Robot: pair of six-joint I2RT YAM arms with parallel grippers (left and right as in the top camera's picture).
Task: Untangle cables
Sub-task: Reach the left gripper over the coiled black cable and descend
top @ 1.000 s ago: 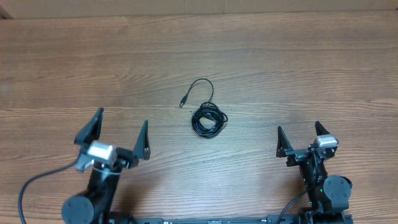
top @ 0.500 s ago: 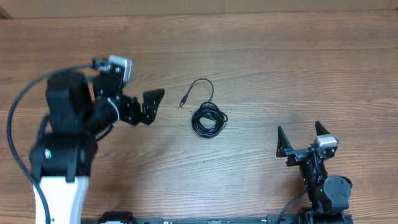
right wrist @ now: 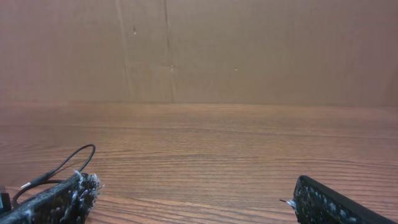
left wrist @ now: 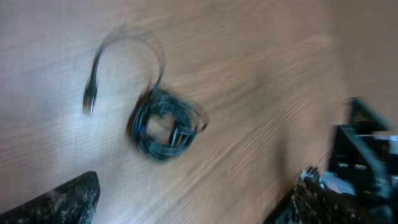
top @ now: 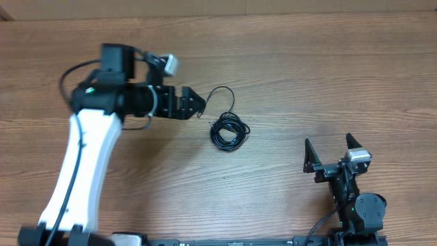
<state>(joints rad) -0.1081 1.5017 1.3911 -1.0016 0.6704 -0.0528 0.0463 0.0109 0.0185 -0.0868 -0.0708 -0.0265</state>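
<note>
The left arm (top: 82, 157), which a second ago sat folded at the near left edge of the wooden table (top: 328, 61), now reaches up and across. The left gripper (top: 194, 104) lies on its side with its fingers spread wide and nothing between them, the tips still high above the table and the silver-tipped plug (top: 200, 113). This reads as the opening approach, with untangling itself not yet begun, since the cables (top: 229, 132) lie exactly where they were. They sit near the middle of the table as one small black knotted coil, and one loose tail arcs up out of it and back down to that plug. The left wrist view is blurred by motion but shows the same coil (left wrist: 163, 127) between its two dark fingertips (left wrist: 62, 199). How many cords make up the knot cannot be told; only one plug end shows. At the right, the right gripper (top: 329, 154) has not stirred from its place at the near edge, well apart from the cables, its two fingers also fully spread and empty. In all there are two arms, two grippers and one bundle.
</note>
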